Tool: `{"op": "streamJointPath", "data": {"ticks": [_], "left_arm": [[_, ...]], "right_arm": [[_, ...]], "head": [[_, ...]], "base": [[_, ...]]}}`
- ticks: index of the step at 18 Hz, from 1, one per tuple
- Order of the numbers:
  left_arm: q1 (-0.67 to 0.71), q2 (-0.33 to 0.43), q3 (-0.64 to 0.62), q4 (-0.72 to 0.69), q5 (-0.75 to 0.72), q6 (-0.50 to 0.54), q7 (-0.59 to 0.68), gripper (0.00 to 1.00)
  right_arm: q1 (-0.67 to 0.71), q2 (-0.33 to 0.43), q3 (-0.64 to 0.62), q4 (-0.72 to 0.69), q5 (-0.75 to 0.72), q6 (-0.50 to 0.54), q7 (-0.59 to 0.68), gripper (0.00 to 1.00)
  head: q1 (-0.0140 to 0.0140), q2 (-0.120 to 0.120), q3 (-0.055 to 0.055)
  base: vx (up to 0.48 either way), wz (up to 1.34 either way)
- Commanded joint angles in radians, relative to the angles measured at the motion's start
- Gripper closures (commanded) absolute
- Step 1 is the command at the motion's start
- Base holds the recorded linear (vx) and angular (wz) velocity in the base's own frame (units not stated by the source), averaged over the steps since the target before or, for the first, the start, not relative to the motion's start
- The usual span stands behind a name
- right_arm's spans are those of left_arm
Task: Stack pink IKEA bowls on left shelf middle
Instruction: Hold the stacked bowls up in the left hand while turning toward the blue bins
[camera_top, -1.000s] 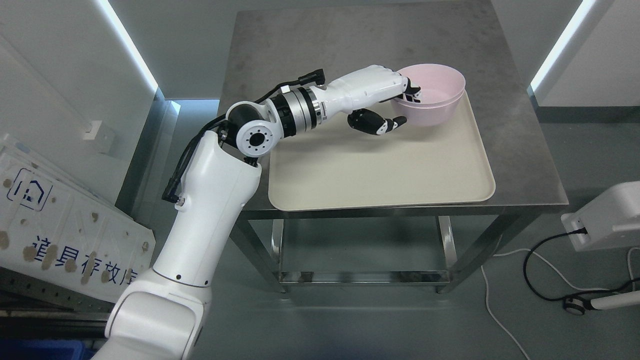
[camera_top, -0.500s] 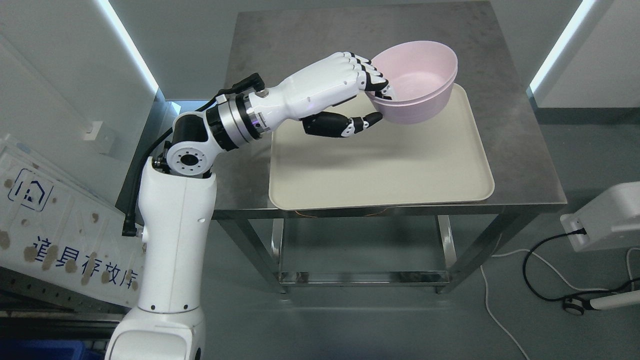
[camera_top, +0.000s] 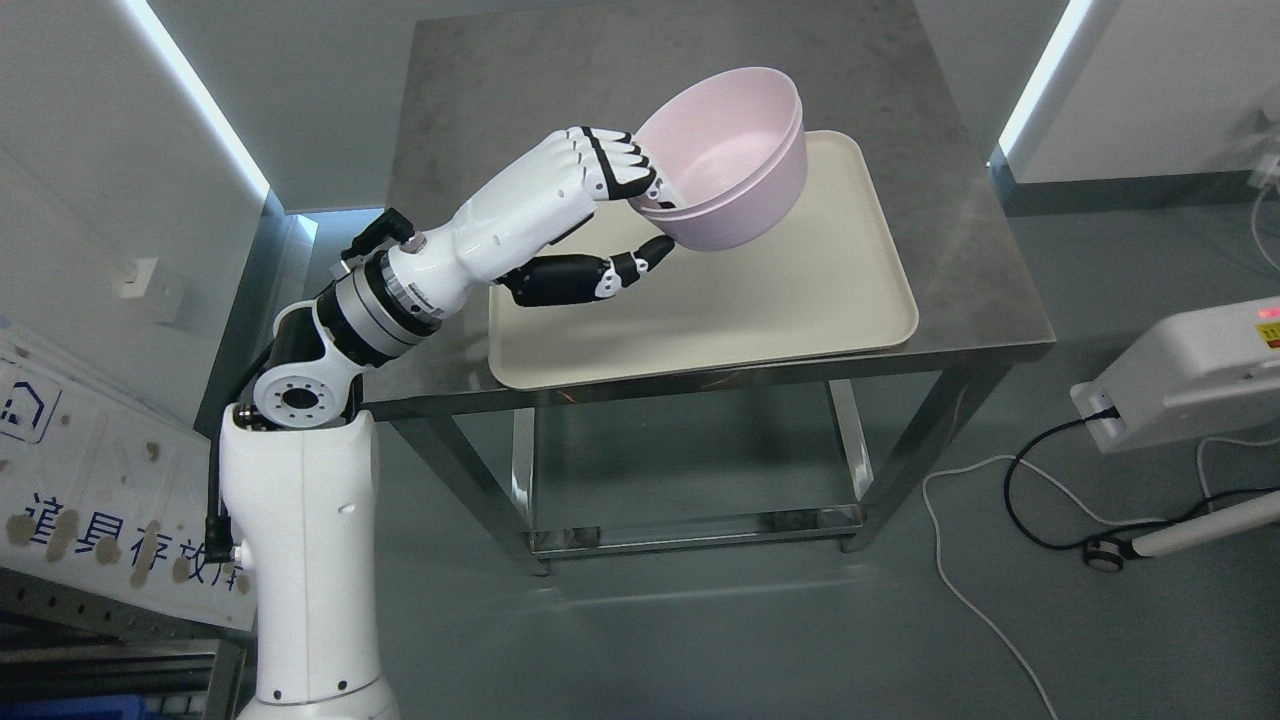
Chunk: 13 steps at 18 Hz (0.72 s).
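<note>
Left robot hand (camera_top: 610, 215) raised, fingers over near rim, thumb under, gripping nested pink bowls (camera_top: 730, 180), tilted, above tray (camera_top: 800, 310) at desk (camera_top: 960, 250) front. Board (camera_top: 90, 520) at left: Chinese characters, partly smudged.

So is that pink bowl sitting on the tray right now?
No, the left hand grips the pink bowls at the near rim and holds them tilted in the air above the beige tray.

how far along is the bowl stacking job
Done: the pink bowls are nested and gripped at the rim by the left hand, held tilted above the tray. In hand: carrying them. Left: setting them on the shelf, which is not in view.
</note>
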Motion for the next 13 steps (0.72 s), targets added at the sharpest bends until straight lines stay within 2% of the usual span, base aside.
{"op": "streamJointPath", "data": {"ticks": [1, 2, 7, 13], "left_arm": [[0.069, 0.017, 0.127, -0.077, 0.031, -0.001, -0.002, 0.96], [0.084, 0.017, 0.131, -0.077, 0.031, -0.001, -0.002, 0.95], [0.172, 0.123, 0.173, -0.077, 0.094, -0.001, -0.002, 0.94], [0.311, 0.13, 0.303, -0.078, 0.094, -0.001, -0.002, 0.94]], "right_arm": [[0.0, -0.017, 0.0, 0.0, 0.0, 0.0, 0.0, 0.0], [0.0, -0.017, 0.0, 0.0, 0.0, 0.0, 0.0, 0.0], [0.0, -0.017, 0.0, 0.0, -0.002, 0.0, 0.0, 0.0], [0.0, -0.017, 0.0, 0.0, 0.0, 0.0, 0.0, 0.0]], "head": [[0.0, 0.0, 0.0], [0.0, 0.0, 0.0], [0.0, 0.0, 0.0], [0.0, 0.0, 0.0]], "base": [[-0.135, -0.31], [-0.15, -0.32], [-0.181, -0.23], [-0.322, 0.13]]}}
